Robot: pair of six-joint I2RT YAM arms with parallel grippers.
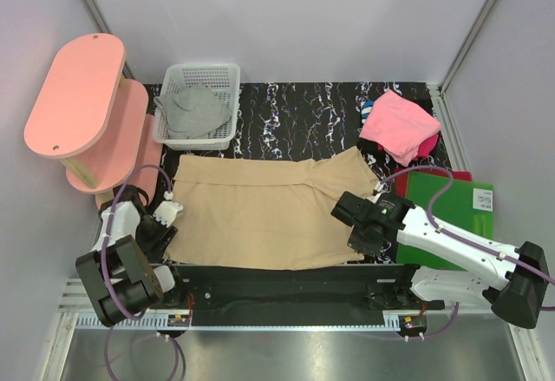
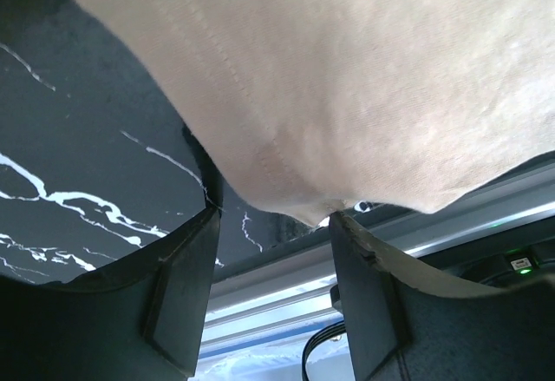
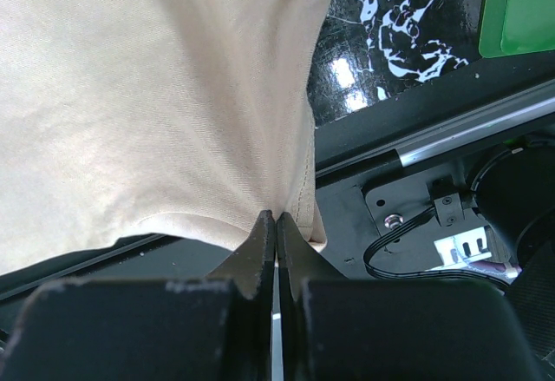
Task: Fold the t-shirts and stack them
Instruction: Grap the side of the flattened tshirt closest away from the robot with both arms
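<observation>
Desk (image 1: 295, 112): black with white veining, enclosed by pale walls.

Tan t-shirt (image 1: 269, 216): laid out flat on the desk, stretched between the two sets of fingers. A sleeve is seen angled away beyond the right fingers.

Left fingers (image 2: 204, 233): held well apart, nothing gripped. In the left wrist view a rounded corner of the tan t-shirt is seen hanging just ahead of the gap. It is touched, or nearly so, by one fingertip; which cannot be told.

Right fingers (image 3: 276, 225): pressed fully together, with the hem of the tan t-shirt pinched at their tips. The cloth is drawn into creases fanning out from the pinch.

Grey t-shirt (image 1: 192, 110): bunched inside a white basket (image 1: 227, 73), well beyond the left fingers.

Pink t-shirt (image 1: 399, 125): folded loosely and set well beyond the right fingers, at the desk's far corner.

Green sheet (image 1: 451, 203): laid flat just outside the right fingers.

Pink shelf (image 1: 74, 95): placed beyond and outside the left fingers.
</observation>
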